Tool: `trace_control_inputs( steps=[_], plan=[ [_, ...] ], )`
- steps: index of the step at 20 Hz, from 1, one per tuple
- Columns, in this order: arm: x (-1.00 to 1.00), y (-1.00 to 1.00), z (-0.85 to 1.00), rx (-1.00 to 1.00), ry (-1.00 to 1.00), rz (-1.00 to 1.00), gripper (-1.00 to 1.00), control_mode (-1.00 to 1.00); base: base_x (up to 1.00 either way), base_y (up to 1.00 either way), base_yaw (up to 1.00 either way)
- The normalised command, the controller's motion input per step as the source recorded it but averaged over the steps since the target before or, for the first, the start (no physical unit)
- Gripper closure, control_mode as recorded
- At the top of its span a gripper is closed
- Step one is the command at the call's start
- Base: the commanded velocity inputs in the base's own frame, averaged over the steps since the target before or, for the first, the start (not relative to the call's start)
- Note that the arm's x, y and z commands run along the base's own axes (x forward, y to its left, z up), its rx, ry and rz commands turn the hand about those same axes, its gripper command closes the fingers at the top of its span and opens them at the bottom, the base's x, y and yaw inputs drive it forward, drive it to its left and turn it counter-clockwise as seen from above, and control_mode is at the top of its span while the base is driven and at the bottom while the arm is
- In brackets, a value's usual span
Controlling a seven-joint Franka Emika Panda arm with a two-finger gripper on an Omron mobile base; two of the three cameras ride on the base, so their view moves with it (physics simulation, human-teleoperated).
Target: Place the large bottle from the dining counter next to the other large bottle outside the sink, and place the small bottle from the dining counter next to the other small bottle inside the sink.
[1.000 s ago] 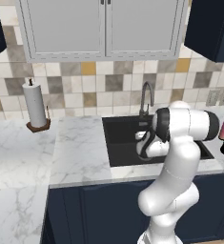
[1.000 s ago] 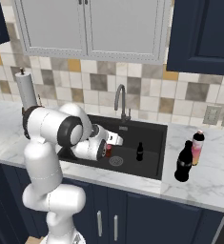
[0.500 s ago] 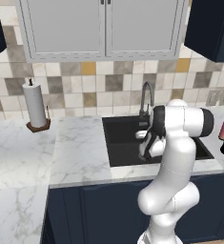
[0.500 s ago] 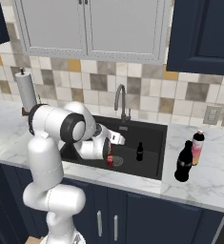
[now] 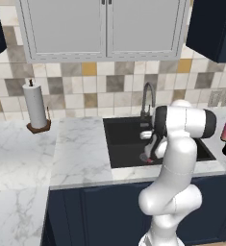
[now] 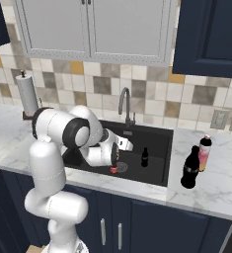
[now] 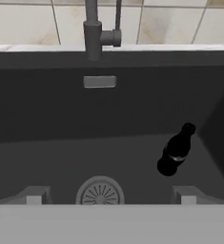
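1. Far left on the marble worktop [image 5: 81,144] stood the paper towel roll [image 5: 35,106] on its wooden holder, against the tiled backsplash [image 5: 95,81] – well apart from everything else.
2. The sink [image 5: 115,134] sat next along, a black basin with the grey gooseneck faucet [image 5: 147,98] at its back edge. In my hand view the round drain [image 7: 100,191] lay low in the basin floor.
3. My gripper [image 6: 116,154] hung low inside the basin near the front wall. My two fingertips [image 7: 33,195] stood wide apart with nothing between them – the claw was released.
4. Just below my claw, a small brownish-red bottle [image 6: 113,169] showed in the right base view, standing on the basin floor. The left base view gave a red patch at the same spot [image 5: 147,157], half hidden by my arm.
5. Right of it, near but not touching, stood the other small bottle [image 7: 175,149] – tiny and near-black, on the basin floor toward the right wall.
6. Beyond the sink's right rim, on the worktop, the large bottle [image 6: 189,167] stood upright, plain black.
7. Just beside it stood the other large bottle [image 6: 204,153], pinkish-red with a paler top; whether the two touched, I could not tell.
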Motion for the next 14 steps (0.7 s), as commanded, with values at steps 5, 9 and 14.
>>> trace_control_inputs(
  steps=[5,9,14],
  plan=[
    [0.00,-0.02,0.23,0.00,-0.03,-0.01,-1.00,-1.00,0.00,0.00,0.00],
    [-0.19,0.24,0.19,0.00,-0.05,0.00,-1.00,-1.00,0.00,0.00,0.00],
    [-0.31,0.49,0.03,0.00,-0.03,0.00,-1.00,-1.00,0.00,0.00,0.00]
  ],
)
